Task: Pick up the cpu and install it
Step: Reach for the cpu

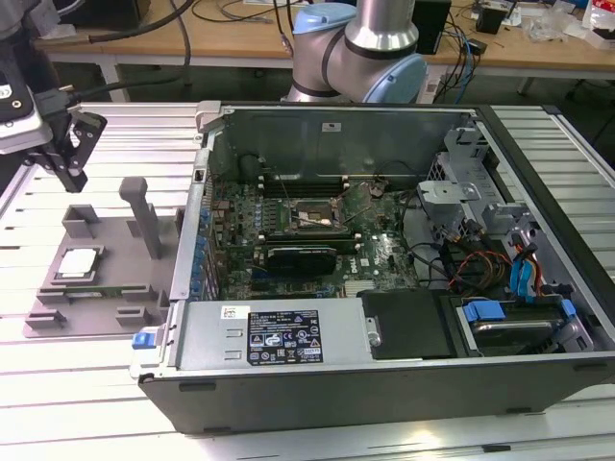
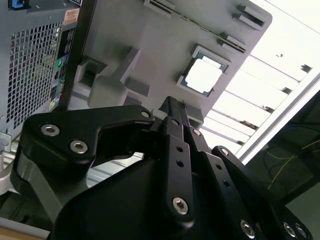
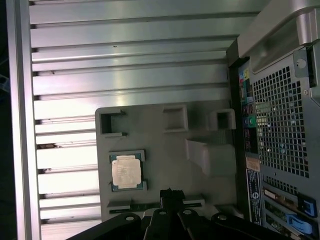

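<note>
The jaws stood closed, tip against tip, with nothing between them, as both wrist views showed. The gripper [image 3: 170, 194] hung above the grey fixture plate [image 3: 165, 145], apart from it and touching nothing. In the exterior view the gripper [image 1: 69, 171] sat at the picture's far side from the case, and the cpu [image 1: 79, 263] lay at about six o'clock from it, well below the fingertips. The cpu [image 3: 126, 171] rested flat in its square pocket on the fixture, silver top up, near the closed tips but clear of them.

At three o'clock from the fixture in the exterior view stood the open computer case [image 1: 197, 182] on the slatted metal table [image 1: 77, 384]. Inside it, the motherboard socket [image 1: 306, 216] looked to hold no chip, though I could not be sure.

By my reading, the task had barely begun: the cpu was not yet grasped, so both lifting and installing remained undone.
</note>
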Tool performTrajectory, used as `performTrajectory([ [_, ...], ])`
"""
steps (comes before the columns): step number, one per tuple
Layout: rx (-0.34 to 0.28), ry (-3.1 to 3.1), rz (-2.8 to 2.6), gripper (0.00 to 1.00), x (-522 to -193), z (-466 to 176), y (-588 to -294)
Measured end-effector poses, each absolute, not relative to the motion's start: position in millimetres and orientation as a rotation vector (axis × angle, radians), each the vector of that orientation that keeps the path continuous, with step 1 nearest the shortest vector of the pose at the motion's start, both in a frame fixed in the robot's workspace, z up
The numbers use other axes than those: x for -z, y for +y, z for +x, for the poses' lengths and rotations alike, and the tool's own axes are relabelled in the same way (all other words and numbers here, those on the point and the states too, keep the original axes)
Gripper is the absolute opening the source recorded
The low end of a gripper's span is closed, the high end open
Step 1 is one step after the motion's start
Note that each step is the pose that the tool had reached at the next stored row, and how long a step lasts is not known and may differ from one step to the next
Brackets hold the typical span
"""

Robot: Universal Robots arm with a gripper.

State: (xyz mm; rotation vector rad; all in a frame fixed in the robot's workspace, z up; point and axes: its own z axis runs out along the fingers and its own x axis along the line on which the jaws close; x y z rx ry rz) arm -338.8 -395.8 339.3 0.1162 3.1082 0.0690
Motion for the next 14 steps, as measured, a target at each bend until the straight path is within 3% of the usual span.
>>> performTrajectory([
  [14, -0.069, 3.108, 0.116, 0.11, -324, -341, -396],
])
